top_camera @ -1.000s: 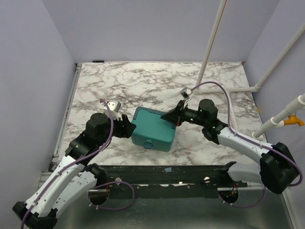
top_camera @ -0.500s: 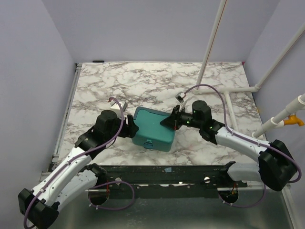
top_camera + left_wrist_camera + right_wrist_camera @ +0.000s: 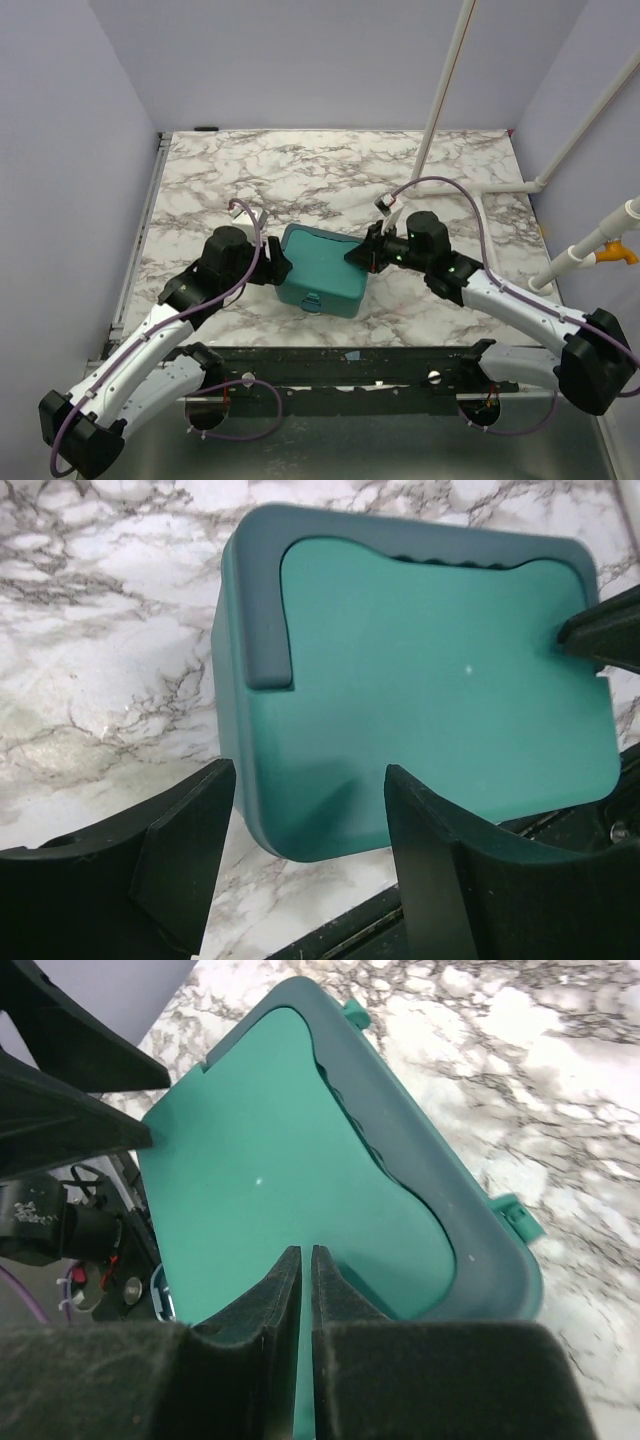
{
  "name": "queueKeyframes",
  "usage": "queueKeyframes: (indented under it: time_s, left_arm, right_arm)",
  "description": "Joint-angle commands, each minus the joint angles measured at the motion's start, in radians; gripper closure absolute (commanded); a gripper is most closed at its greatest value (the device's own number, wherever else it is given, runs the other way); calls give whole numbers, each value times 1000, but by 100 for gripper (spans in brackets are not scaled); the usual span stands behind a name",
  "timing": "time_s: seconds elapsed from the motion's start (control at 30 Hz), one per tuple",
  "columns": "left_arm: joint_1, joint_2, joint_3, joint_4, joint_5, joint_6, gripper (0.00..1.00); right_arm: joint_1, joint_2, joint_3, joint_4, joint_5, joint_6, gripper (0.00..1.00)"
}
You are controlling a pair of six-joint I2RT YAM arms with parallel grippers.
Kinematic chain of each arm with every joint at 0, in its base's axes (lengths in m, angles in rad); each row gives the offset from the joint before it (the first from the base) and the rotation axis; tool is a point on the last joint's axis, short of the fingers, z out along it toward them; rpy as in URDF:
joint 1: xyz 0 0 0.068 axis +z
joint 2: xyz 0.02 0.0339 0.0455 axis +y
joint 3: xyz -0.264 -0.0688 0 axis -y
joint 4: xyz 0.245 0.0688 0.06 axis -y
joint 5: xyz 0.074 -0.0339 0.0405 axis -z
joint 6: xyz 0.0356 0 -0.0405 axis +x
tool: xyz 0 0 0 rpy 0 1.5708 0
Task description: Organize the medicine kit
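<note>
The medicine kit is a teal-green box lying with its lid up on the marble table, its small latch facing the near edge. My left gripper is open at the kit's left side. In the left wrist view the kit has a near corner just beyond the gap between my open left fingers. My right gripper is shut and empty, with its tips over the right edge of the lid. In the right wrist view its closed tips rest on or just above the kit's lid; I cannot tell whether they touch.
A black rail runs along the table's near edge, just in front of the kit. White pipes rise at the back right and along the right wall. Lilac walls enclose the marble table on three sides.
My left gripper has moved down slightly at the kit's left side. My right wrist has shifted slightly at the lid's right edge. The kit has not moved.
</note>
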Motion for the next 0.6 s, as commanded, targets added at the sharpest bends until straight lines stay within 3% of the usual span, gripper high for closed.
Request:
queueKeyframes:
  time_s: [0.0, 0.13, 0.37, 0.57]
  left_arm:
    - [-3, -8, 87, -2, -31, 30, 36]
    - [-4, 19, 145, 12, -28, 52, 35]
    - [-4, 100, 237, 83, 14, 102, 32]
    - [-2, 209, 264, 177, 27, 133, 28]
  right_arm:
    - [3, -99, 60, -183, 85, -32, 88]
    - [2, -144, 97, -287, 57, -39, 89]
    - [24, -190, 97, -390, -92, -79, 99]
    - [121, -235, 55, -422, -95, -105, 99]
